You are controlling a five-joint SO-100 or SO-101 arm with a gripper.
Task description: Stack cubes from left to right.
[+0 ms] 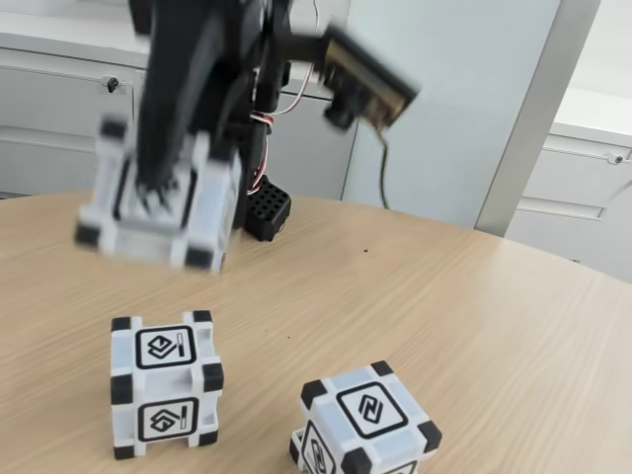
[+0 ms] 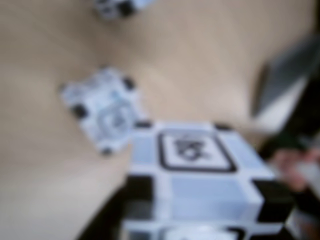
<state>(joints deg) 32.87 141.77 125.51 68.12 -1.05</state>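
I am carrying one cube [image 1: 158,202] in the air, up at the far left of the fixed view, well above the desk [image 1: 415,296]. My gripper [image 1: 163,183] is pinching it from above; motion blur is smearing both, so the exact finger contact is hard to read. In the wrist view the carried cube [image 2: 195,175] is sitting large in the near foreground, symbol face up.

The other two cubes are resting on the desk, apart from each other: one at the near left [image 1: 165,383], upright, and one at the near right [image 1: 367,420], turned at an angle and cut off by the bottom edge. The wrist view is showing them blurred, one below me [image 2: 105,110] and one at the top edge [image 2: 120,6].

Judgement: transport step, nothing stacked yet. The next move is calling for centring my cube over a resting cube, squaring the faces, lowering until they touch, then spreading the gripper. Which resting cube is the intended base, I cannot tell.
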